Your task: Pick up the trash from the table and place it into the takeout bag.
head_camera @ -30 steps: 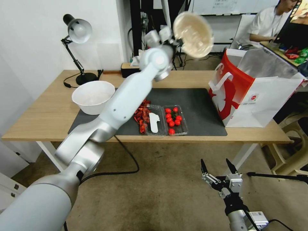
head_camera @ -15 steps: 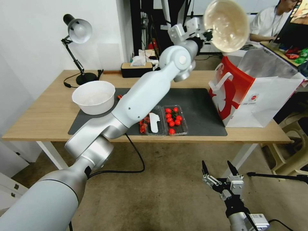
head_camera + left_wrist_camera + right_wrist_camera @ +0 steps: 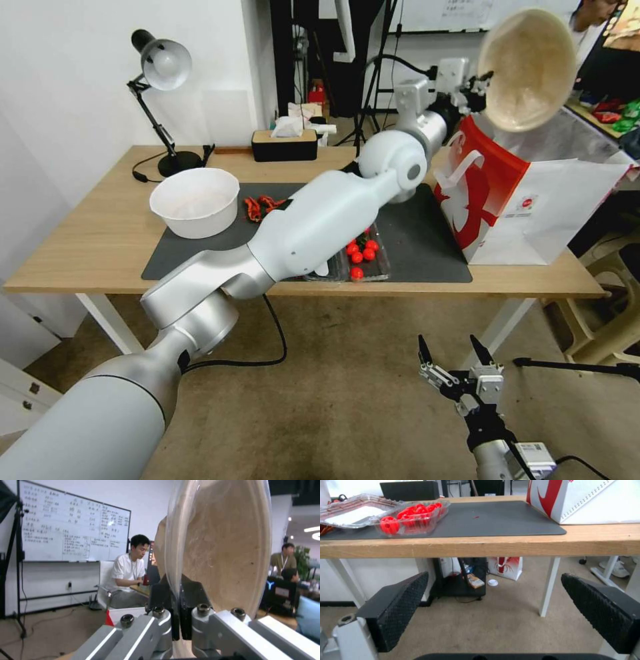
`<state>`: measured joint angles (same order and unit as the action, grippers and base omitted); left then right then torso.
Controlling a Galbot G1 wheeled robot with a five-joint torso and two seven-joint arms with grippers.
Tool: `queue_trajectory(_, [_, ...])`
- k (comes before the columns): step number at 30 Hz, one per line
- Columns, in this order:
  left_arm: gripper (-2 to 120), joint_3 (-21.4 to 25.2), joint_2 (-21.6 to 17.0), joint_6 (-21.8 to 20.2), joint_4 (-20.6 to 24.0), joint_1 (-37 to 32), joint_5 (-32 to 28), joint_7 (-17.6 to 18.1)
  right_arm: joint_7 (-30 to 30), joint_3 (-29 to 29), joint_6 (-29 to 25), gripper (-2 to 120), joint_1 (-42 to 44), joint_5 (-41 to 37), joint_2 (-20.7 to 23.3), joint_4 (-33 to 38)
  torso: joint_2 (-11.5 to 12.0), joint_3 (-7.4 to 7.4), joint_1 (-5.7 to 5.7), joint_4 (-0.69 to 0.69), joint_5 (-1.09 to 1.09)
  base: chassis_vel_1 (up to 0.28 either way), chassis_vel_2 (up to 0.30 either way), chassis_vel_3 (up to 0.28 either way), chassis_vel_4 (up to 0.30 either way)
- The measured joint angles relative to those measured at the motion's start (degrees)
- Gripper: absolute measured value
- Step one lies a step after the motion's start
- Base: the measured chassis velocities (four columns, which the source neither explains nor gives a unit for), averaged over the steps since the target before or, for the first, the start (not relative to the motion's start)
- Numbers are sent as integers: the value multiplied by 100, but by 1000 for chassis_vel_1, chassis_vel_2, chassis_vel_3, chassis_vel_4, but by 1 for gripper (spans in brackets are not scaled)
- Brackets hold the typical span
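Note:
My left gripper [image 3: 485, 83] is shut on the rim of a shallow beige bowl [image 3: 529, 69], held tipped on edge in the air above the open top of the white and red takeout bag [image 3: 527, 193]. In the left wrist view the bowl [image 3: 230, 547] stands on edge with its rim pinched between the black fingers [image 3: 161, 592]. The bag stands on the right end of the light-wood table [image 3: 87, 247]. My right gripper [image 3: 450, 351] hangs open and empty below the table's front edge, with its pads [image 3: 398, 605] wide apart in the right wrist view.
A large white bowl [image 3: 194, 201] sits on the dark grey mat [image 3: 427, 233], with red scraps [image 3: 257, 207] beside it and a clear tray of cherry tomatoes [image 3: 360, 252] near the front edge. A desk lamp [image 3: 160, 73] and a black tissue box [image 3: 284, 143] stand at the back.
My left arm has swung the beige bowl to the right and upward, from above the table's middle to over the takeout bag. The right arm has stayed put.

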<state>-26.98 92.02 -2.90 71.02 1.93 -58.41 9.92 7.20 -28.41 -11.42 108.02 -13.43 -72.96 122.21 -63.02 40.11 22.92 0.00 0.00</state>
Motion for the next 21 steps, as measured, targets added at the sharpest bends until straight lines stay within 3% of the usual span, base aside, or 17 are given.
queue_trajectory(7, [0,-269,-150,160,-39,-49,825,-273,-1,-2,0,100,-33,-17,9,-39,0,0,0,0,0,0,0,0,0])
queue_trajectory(12, [0,-371,-254,201,6,-77,1061,-296,-4,8,0,100,-48,-17,-1,-50,0,0,0,0,-1,0,0,0,0])
queue_trajectory(21, [33,-374,-342,200,172,-128,1035,-263,-9,25,0,100,-68,-6,-18,-67,0,0,0,-1,-1,0,0,0,0])
